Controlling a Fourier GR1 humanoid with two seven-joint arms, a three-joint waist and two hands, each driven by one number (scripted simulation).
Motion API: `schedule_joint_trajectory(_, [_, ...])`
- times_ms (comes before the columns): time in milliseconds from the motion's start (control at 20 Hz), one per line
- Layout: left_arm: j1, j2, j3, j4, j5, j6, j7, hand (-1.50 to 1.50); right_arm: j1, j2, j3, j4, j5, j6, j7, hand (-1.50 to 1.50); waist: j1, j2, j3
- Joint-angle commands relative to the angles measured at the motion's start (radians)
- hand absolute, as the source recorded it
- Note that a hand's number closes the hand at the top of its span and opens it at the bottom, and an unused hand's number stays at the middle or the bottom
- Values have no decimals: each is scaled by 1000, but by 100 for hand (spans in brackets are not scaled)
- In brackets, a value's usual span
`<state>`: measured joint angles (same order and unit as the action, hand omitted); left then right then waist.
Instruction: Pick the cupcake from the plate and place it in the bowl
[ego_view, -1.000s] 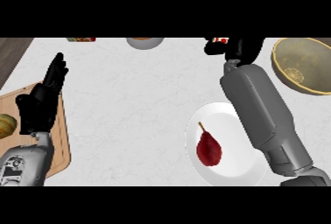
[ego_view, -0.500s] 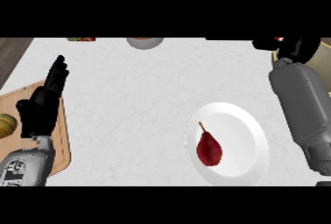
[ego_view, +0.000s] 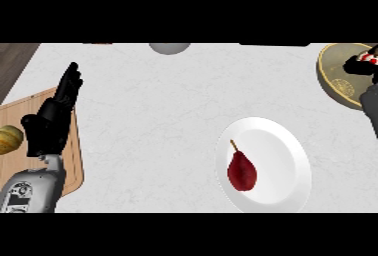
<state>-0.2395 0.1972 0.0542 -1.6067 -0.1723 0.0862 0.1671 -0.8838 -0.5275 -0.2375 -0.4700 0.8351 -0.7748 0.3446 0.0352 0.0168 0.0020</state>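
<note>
The white plate (ego_view: 284, 145) lies right of centre and carries only a dark red pear (ego_view: 242, 171). At the far right edge is the olive bowl (ego_view: 334, 75), partly cut off. My right hand (ego_view: 356, 65) shows over the bowl, its dark fingers curled round the cupcake (ego_view: 368, 56), of which only a red and white bit shows. Most of that hand and its forearm lie outside the view. My left hand (ego_view: 50, 122) rests open at the left, fingers pointing up, far from plate and bowl.
A wooden cutting board (ego_view: 68, 155) lies under the left hand, with a yellowish round item (ego_view: 9, 139) on it at the left edge. A grey round object (ego_view: 170, 48) sits at the counter's far edge. Dark wood (ego_view: 15, 60) borders the top left corner.
My right arm has swung from above the plate out to the right, carrying the cupcake over the bowl. The plate now shows in full. The left hand has stayed still.
</note>
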Motion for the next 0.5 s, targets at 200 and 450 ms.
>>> schedule_joint_trajectory(200, [-42,5,4,4,9,-16,20,0,22,-92,-58,215,4,-102,-110,150,26,13,3])
schedule_joint_trajectory(450, [-11,-30,-29,-20,-13,7,10,0,31,-97,-188,230,-155,14,-187,-150,35,17,8])
